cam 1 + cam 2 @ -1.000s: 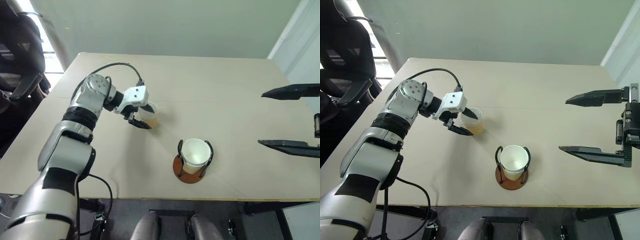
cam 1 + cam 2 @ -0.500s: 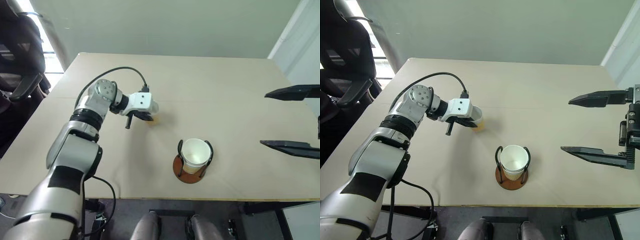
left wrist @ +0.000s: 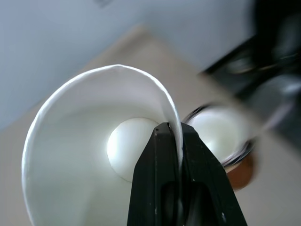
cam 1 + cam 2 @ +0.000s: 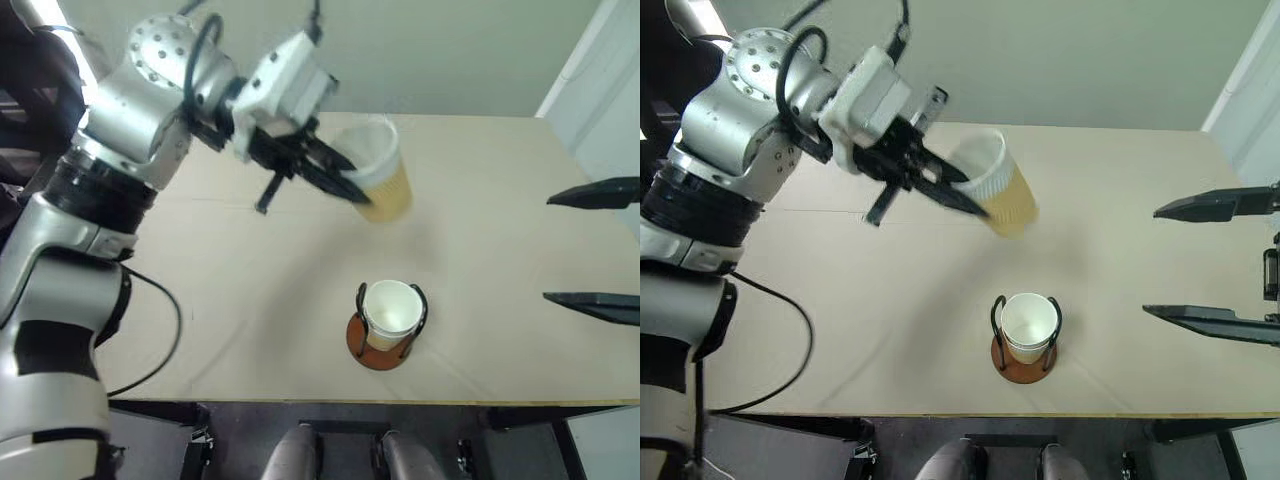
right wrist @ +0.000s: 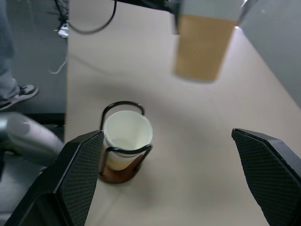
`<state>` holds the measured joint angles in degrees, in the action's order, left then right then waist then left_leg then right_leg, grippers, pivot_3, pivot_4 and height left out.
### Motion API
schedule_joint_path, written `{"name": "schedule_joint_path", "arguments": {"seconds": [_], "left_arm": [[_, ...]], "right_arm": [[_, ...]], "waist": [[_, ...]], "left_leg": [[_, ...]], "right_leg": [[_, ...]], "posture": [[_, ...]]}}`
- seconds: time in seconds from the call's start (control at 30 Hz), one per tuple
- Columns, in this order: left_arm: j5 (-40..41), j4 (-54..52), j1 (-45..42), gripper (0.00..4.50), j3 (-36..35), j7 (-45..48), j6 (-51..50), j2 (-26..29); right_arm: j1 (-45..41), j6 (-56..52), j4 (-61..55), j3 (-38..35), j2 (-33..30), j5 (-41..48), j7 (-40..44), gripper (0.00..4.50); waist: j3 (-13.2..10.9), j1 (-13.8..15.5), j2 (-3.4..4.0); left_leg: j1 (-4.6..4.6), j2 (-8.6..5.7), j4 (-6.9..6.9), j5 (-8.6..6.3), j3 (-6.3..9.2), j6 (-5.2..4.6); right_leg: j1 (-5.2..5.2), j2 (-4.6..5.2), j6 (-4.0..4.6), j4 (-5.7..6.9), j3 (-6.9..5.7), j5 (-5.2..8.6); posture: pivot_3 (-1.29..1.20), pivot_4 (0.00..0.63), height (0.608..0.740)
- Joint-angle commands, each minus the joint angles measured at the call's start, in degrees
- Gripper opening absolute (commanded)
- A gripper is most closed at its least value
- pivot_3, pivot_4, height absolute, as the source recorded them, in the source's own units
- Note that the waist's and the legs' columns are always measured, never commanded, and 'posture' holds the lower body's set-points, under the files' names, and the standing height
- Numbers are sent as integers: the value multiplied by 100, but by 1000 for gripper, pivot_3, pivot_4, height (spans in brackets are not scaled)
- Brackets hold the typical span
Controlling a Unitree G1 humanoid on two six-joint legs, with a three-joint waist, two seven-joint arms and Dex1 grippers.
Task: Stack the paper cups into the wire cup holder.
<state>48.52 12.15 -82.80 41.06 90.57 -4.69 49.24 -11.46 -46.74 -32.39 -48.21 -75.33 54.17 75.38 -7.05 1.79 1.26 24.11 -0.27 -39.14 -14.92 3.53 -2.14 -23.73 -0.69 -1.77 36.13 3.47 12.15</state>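
- The left hand (image 4: 335,180) is up above the beige table (image 4: 200,300), its 2 black fingers pinched tight on the rim of a paper cup (image 4: 378,178).
- In the left wrist view, one finger (image 3: 157,183) sits inside the cup's white wall and the other outside it, with the rim squeezed between them.
- The held cup is clear of the table and tilted, its white mouth toward the left hand and its tan-yellow body pointing away toward the robot's right.
- The wire cup holder (image 4: 358,300) stands on the table near the front edge, below the held cup and well apart from it.
- The holder's reddish-brown round base (image 4: 368,352) lies flat on the table, and its black wire loops stand upright around a second paper cup (image 4: 390,308).
- That second cup sits upright in the holder, mouth up, white inside.
- The right hand (image 4: 1215,262) hovers over the right side of the table, its 2 fingers spread wide apart and gripping nothing.
- In the right wrist view, the holder and its cup show between the right hand's spread fingers, with the held cup farther off.
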Motion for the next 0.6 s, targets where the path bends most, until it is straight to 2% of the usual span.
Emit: {"name": "schedule_joint_path", "arguments": {"seconds": [0.03, 0.2, 0.33, 0.6], "left_arm": [[340, -190, -331, 45, 681, 193, 328, 142], [192, 241, -514, 45, 1453, 193, 741, -147], [26, 545, -490, 45, 1640, 193, 861, -489], [2, 530, -371, 45, 1692, 193, 768, -624]], "right_arm": [[-54, -20, -16, -280, -123, -40, 1, 4500], [-29, -142, -160, -416, -60, -3, -82, 4500], [-19, -268, -251, -549, -44, 23, -95, 4500], [-27, -374, -376, -593, -8, 74, -213, 4500]], "waist": [[-2, -10, -3], [-6, -25, -2], [-9, -19, -2], [-9, -29, -2]], "left_leg": [[-4, 2, 0, 0, 0, 1], [-7, 3, -3, 0, 4, 6], [-4, 1, -15, 8, 8, 5], [1, 0, -14, 3, 9, 7]], "right_leg": [[-1, -2, 7, 6, -3, -4], [0, -4, 17, 9, -4, -9], [6, -2, 17, 12, -2, -17], [4, -3, 8, 8, -1, -16]], "posture": [[0, 150, 740], [0, 150, 740], [0, 150, 740], [0, 150, 740]]}}
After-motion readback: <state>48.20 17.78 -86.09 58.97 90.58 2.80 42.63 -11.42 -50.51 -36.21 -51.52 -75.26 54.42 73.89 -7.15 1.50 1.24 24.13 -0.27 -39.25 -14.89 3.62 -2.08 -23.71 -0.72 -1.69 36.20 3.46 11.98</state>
